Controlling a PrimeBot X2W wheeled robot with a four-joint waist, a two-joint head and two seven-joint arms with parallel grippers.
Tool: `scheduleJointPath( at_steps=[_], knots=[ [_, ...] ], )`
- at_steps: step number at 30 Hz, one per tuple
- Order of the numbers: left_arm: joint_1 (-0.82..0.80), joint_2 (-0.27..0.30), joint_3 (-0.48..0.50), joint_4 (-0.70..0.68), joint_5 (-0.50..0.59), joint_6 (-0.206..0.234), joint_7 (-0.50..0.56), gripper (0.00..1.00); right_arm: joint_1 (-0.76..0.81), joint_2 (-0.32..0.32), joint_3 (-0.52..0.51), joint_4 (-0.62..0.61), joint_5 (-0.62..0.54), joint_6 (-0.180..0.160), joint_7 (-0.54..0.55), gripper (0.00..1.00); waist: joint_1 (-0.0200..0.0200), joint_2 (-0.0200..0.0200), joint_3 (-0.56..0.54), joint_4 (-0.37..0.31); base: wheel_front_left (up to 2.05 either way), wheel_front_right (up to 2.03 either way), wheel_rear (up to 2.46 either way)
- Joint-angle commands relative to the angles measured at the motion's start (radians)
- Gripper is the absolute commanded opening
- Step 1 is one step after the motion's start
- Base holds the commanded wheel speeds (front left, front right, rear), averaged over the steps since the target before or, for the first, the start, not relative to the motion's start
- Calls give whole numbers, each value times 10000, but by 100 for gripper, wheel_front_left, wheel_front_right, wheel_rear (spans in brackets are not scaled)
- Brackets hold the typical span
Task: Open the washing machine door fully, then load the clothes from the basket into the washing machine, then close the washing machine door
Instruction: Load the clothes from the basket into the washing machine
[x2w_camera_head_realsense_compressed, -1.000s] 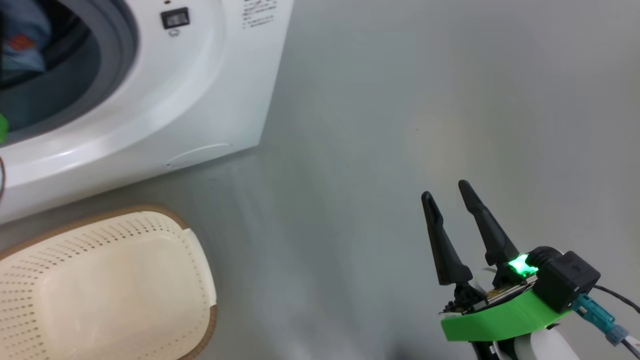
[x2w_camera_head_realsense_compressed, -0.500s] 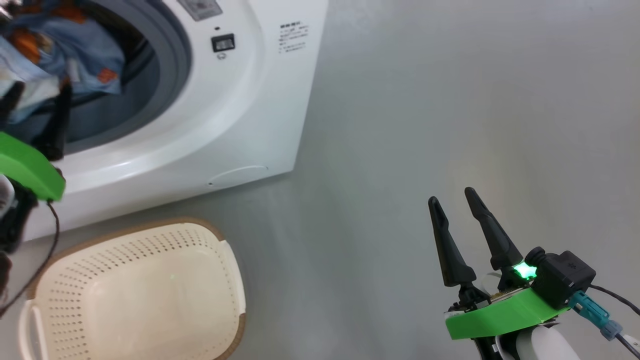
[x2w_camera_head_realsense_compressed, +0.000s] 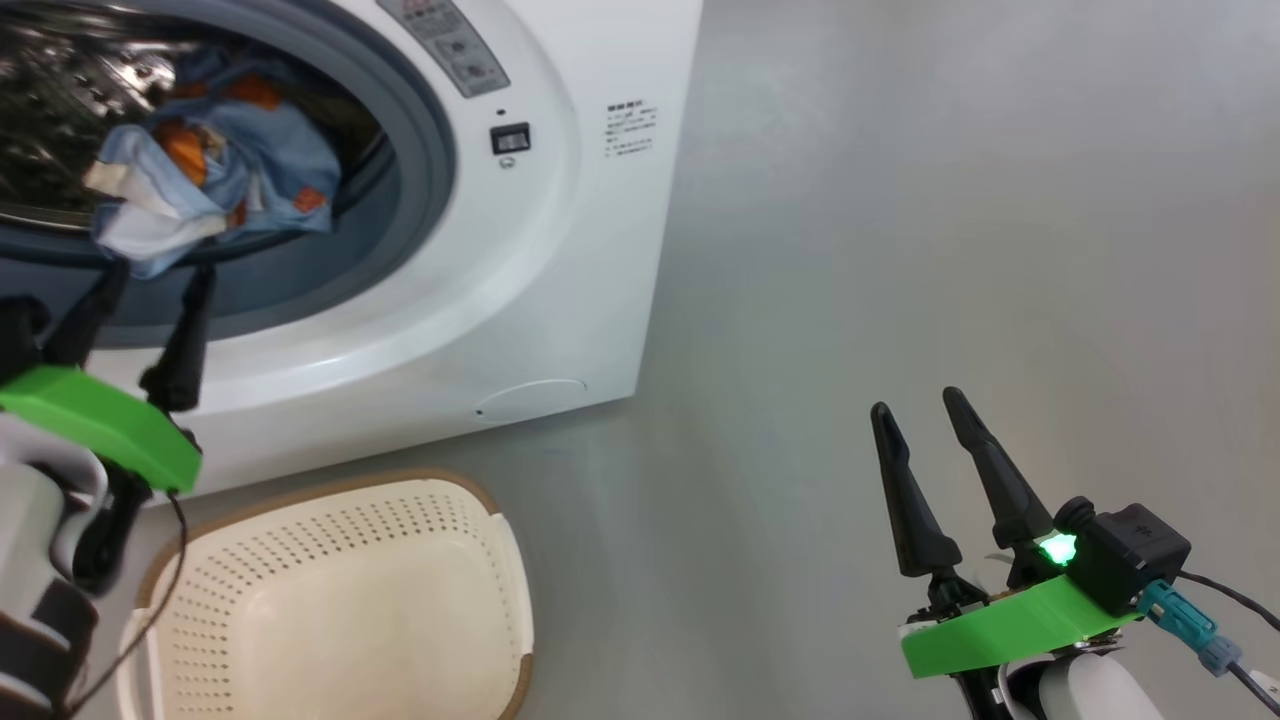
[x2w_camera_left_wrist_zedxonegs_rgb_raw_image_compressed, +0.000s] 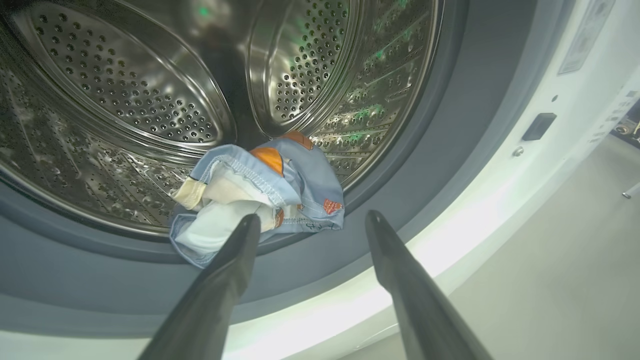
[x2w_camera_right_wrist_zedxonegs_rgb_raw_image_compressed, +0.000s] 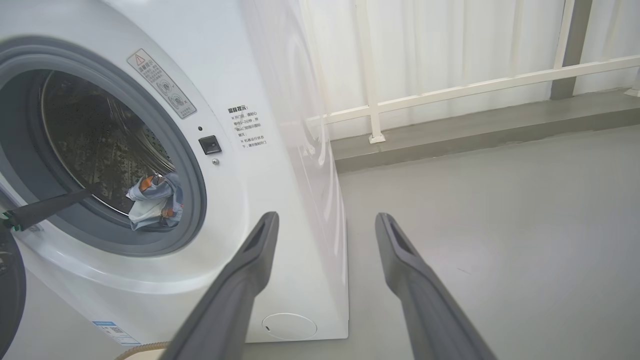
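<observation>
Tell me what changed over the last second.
The head camera swung, so the machine and basket slid right and down in view; neither itself moved. The left gripper came into view, open, its fingertips just short of the clothes, which lie loose at the mouth of the drum. Unchanged: right gripper open over the floor, basket empty.
</observation>
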Motion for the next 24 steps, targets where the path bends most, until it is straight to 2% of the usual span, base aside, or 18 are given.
scheduleJointPath(
  at_steps=[1,5,12,20,24],
  knots=[
    [67,461,441,-261,-82,22,-114,100,-102,-95,122,-193,-106,54,-78,100,1,0,-222,201,0,0,0],
    [868,569,1339,-1254,115,186,-130,100,-46,-95,25,-123,-142,54,-78,100,1,0,-409,456,0,0,0],
    [2651,568,2957,-2955,669,208,-133,100,-56,-95,-76,-16,-258,54,-78,100,1,0,-657,997,0,0,0],
    [4619,280,4560,-4546,1302,139,-134,100,-137,-95,-270,144,-439,54,-78,100,1,0,-994,1495,0,0,0],
    [5487,26,5047,-5185,1681,101,-135,100,-149,-95,-295,218,-491,54,-78,100,1,0,-1168,1656,0,0,0]
  ],
)
